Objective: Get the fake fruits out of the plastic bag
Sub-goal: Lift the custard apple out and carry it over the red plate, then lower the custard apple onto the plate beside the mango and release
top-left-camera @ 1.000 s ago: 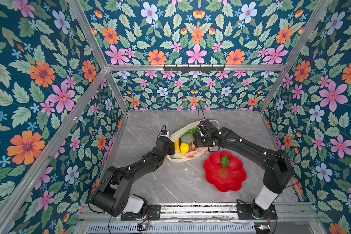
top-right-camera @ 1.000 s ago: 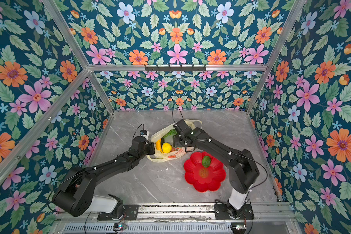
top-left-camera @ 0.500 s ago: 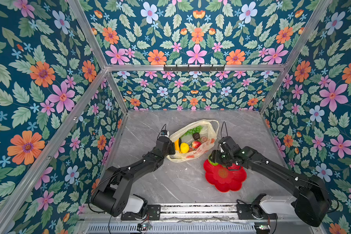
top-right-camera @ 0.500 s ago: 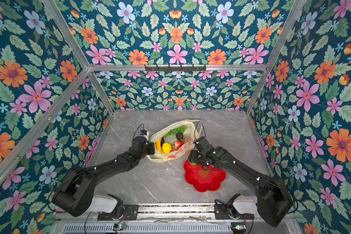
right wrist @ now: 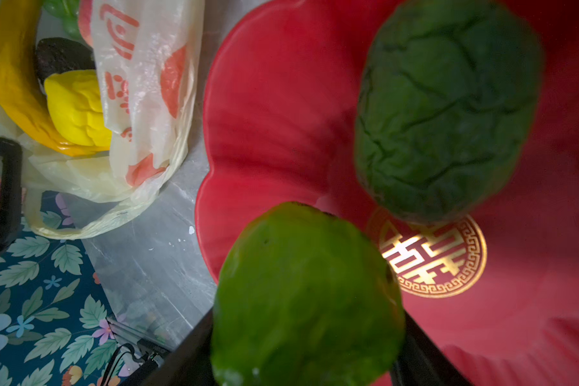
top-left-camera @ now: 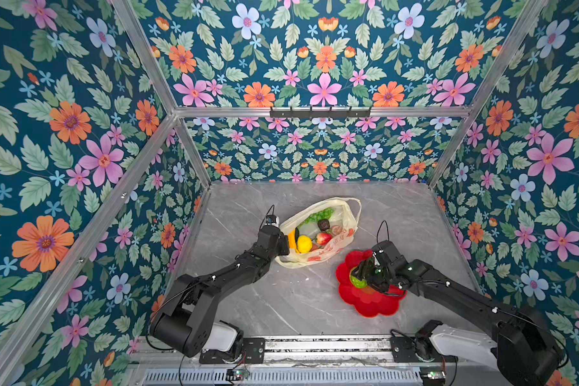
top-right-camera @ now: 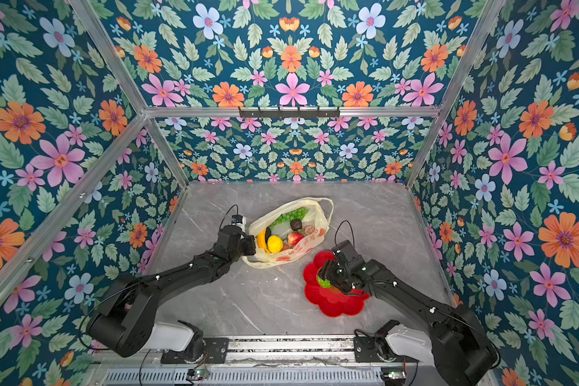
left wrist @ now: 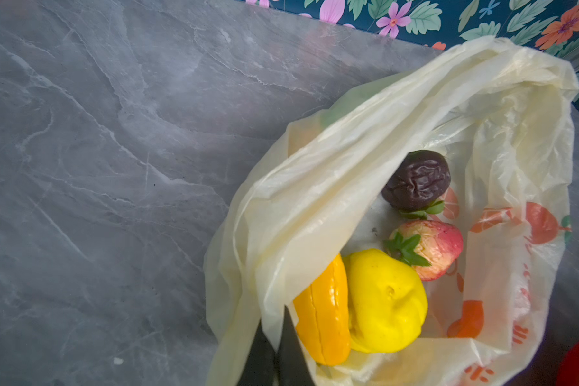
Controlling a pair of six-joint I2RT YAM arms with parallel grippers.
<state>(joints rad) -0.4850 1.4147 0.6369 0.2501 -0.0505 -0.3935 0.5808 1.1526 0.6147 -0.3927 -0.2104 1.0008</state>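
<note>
The plastic bag (top-left-camera: 343,230) (top-right-camera: 315,234) lies open on the grey table. My left gripper (top-left-camera: 284,245) (left wrist: 273,320) is shut on the bag's near rim, thin film pinched between its fingers. Inside lie fake fruits: a banana (left wrist: 325,314), a lemon (left wrist: 385,300), a red strawberry (left wrist: 432,247), a dark brown piece (left wrist: 416,178) and green grapes (top-left-camera: 316,215). My right gripper (top-left-camera: 361,275) (right wrist: 306,334) is shut on a lime-green ball (right wrist: 301,294), just above the red plate (top-left-camera: 371,302). A dark green avocado-like piece (right wrist: 448,110) rests on that plate.
The red flower-shaped plate (top-right-camera: 335,300) sits right of the bag, near the table's front. Floral walls close in the table at the back and both sides. A metal rail (top-left-camera: 315,344) runs along the front edge.
My right arm has come out of the bag and swung right and forward over the red plate with the lime-green ball. The left gripper has stayed on the bag's rim.
</note>
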